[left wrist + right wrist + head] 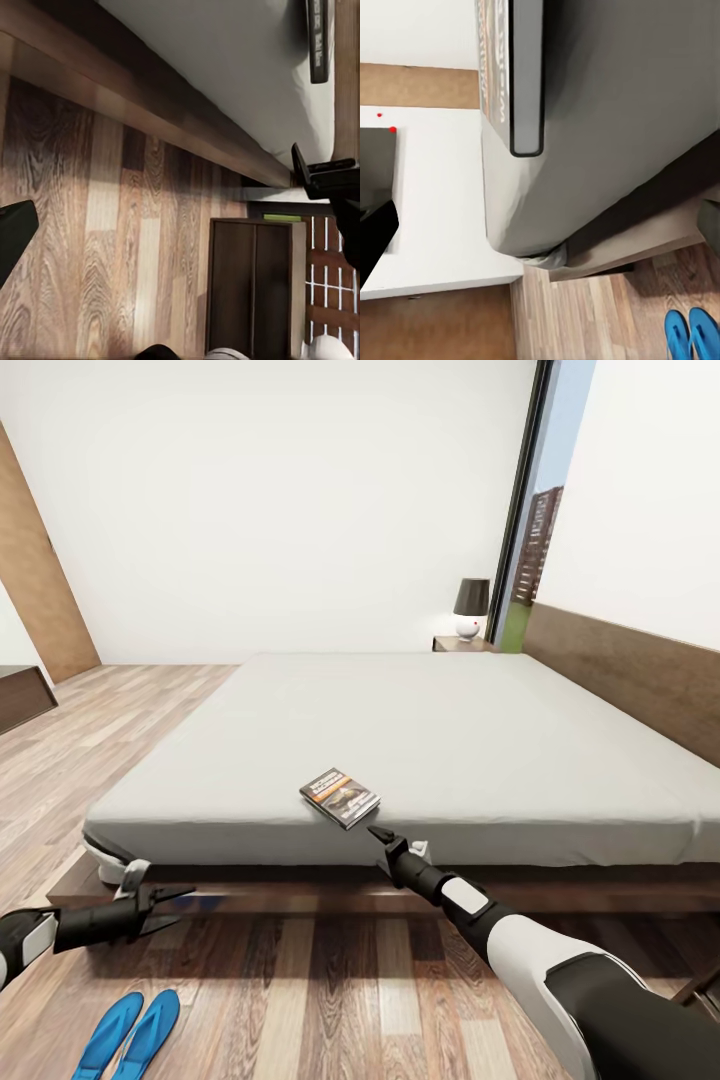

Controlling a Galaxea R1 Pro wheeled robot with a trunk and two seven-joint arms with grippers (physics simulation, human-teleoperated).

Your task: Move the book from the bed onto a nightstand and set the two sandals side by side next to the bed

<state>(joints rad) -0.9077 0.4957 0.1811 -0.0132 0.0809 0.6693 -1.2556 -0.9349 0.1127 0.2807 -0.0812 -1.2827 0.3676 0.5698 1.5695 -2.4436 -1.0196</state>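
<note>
A book (pixel 341 797) lies at the near edge of the bed (pixel 450 740), its cover carrying white title lettering and an orange band, too small and blurred to read in the head view. In the right wrist view, lettering runs along the cover edge of the book (pixel 499 67), but no word is legible.

White-and-black arm (pixel 520 950) segments; slim black pointed end effector (pixel 385 838).
</note>
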